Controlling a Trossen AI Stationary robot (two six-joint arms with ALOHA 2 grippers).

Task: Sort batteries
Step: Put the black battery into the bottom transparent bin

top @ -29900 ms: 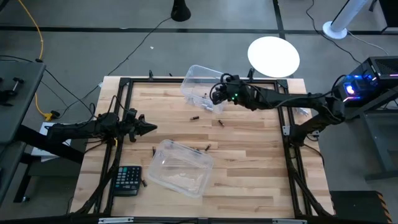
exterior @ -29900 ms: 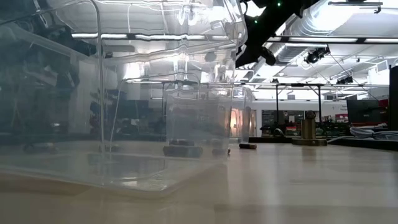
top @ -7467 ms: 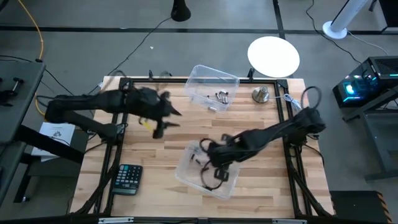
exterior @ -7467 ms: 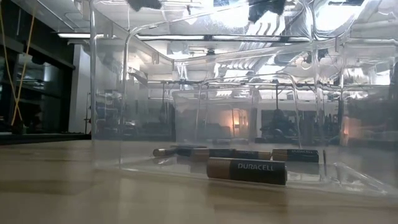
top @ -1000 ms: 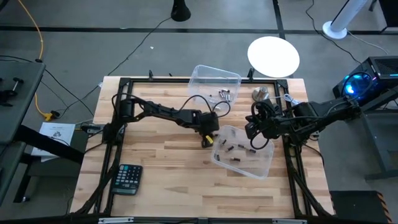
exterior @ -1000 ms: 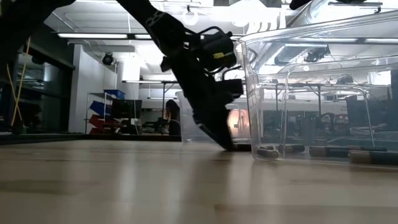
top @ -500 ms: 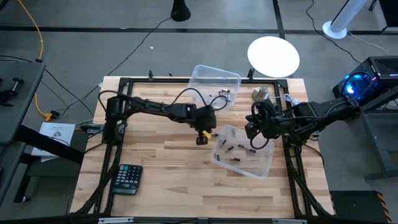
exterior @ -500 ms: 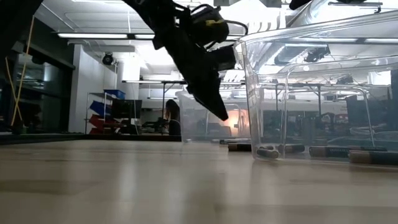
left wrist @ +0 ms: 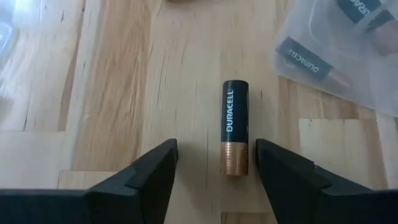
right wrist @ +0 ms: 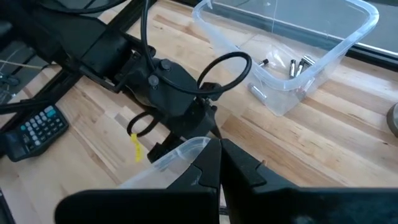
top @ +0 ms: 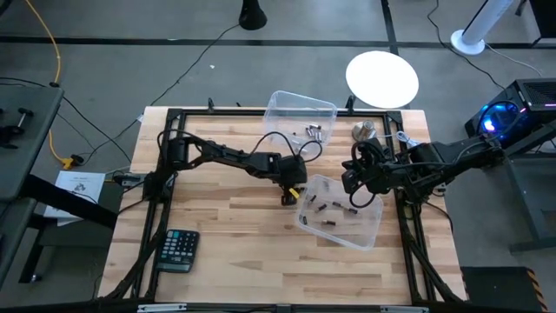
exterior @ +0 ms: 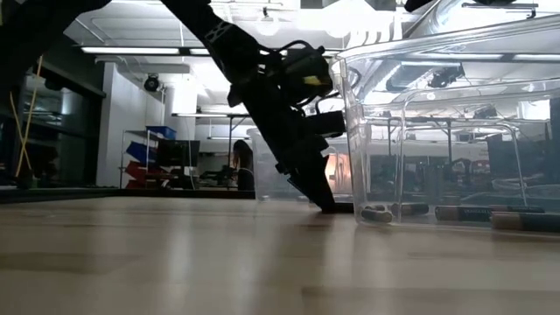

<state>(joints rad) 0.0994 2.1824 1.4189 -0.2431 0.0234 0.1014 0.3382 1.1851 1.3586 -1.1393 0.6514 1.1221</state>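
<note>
Left hand (left wrist: pixel 214 171) spread apart around a DURACELL battery (left wrist: pixel 235 135); its finger bases are cut off. Right hand (right wrist: pixel 220 163) pinched together above the clear bin (top: pixel 340 211), bin labels partly cropped.

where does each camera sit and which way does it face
High view: overhead, facing down at a tilt; both arms, left pincer.
Low view: tabletop height, facing level; left arm beside clear plastic bin.
Left wrist view: looks past open fingers at black-and-copper Duracell battery.
Right wrist view: looks past shut right pincer at left arm.
Shared: the bin, in all.

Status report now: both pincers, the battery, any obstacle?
Left pincer open, straddling loose battery on table. Right pincer shut above bin. Nothing blocking.
</note>
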